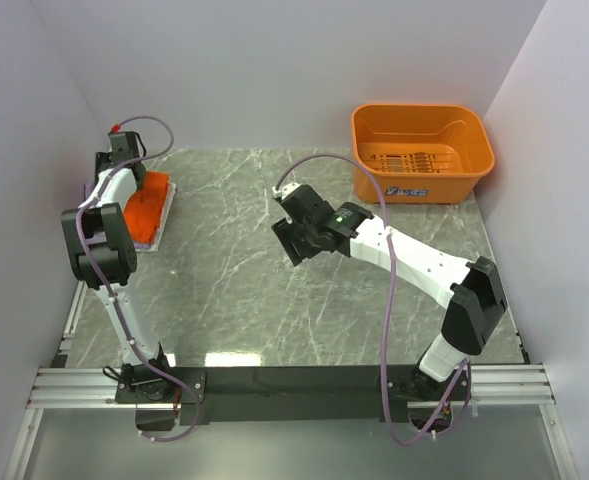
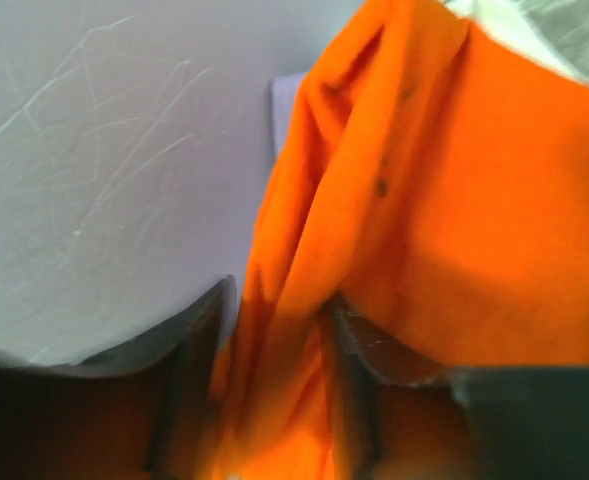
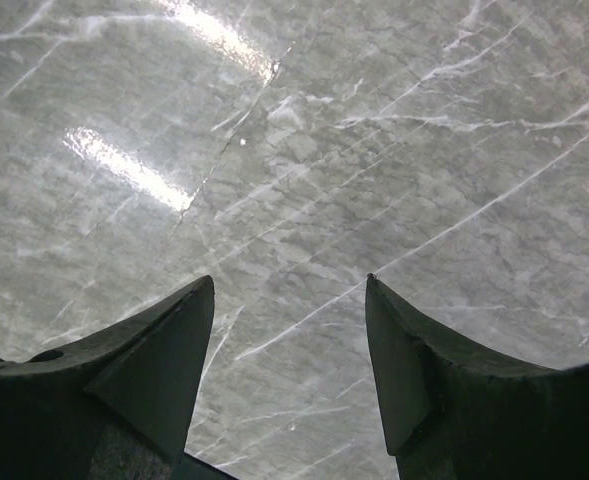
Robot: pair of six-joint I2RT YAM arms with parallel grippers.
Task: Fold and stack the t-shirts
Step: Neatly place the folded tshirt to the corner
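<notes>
The bright orange t-shirt lies folded at the far left of the table, on top of the pale lavender t-shirt, of which only edges show. My left gripper is raised over the orange shirt's back edge, close to the left wall. In the left wrist view a bunched fold of the orange shirt runs between the fingers of the left gripper, which is opening. A lavender corner shows behind it. My right gripper hovers open and empty over the table's middle, and also shows in the right wrist view.
A rigid orange plastic basket stands at the back right corner. The marble table is walled on the left, back and right. The right arm stretches across the right half.
</notes>
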